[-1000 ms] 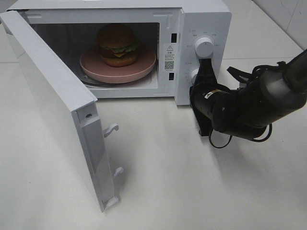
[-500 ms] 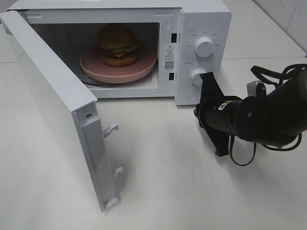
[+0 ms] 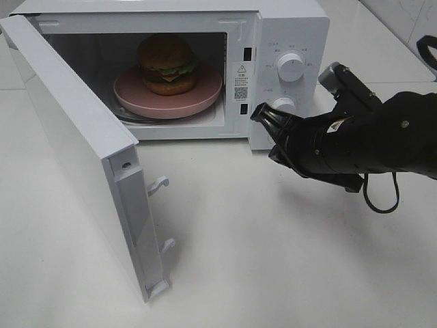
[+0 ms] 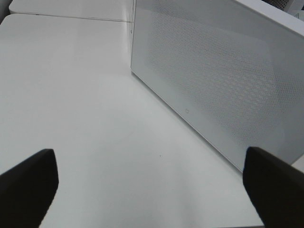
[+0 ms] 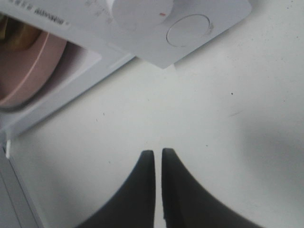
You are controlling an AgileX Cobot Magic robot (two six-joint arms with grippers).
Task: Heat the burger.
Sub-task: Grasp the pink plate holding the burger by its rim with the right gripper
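From the high camera, a boxy white microwave (image 3: 290, 27) stands at the far side of a smooth white table (image 3: 273, 266). Its flat door (image 3: 75, 137) hangs wide open toward the near left, with two hooked latches along its free edge. Inside the cavity, the burger (image 3: 167, 63), with a glossy domed bun over lettuce and cheese, sits on a round pink plate (image 3: 205, 92). The control panel on the right carries an upper knob (image 3: 291, 67) and a lower knob (image 3: 283, 104). The matte black right gripper (image 3: 262, 115) is just in front of the lower knob, its tapered tips drawn together.

In the left wrist view, the left gripper (image 4: 152, 190) hovers over bare table with its dark fingertips (image 4: 28, 183) spread wide, facing the door's finely perforated panel.

In the right wrist view, the two curved black fingers (image 5: 142, 190) almost meet, a hairline gap between them. They are over the table, near the panel's round white knob and the plate's pink rim.
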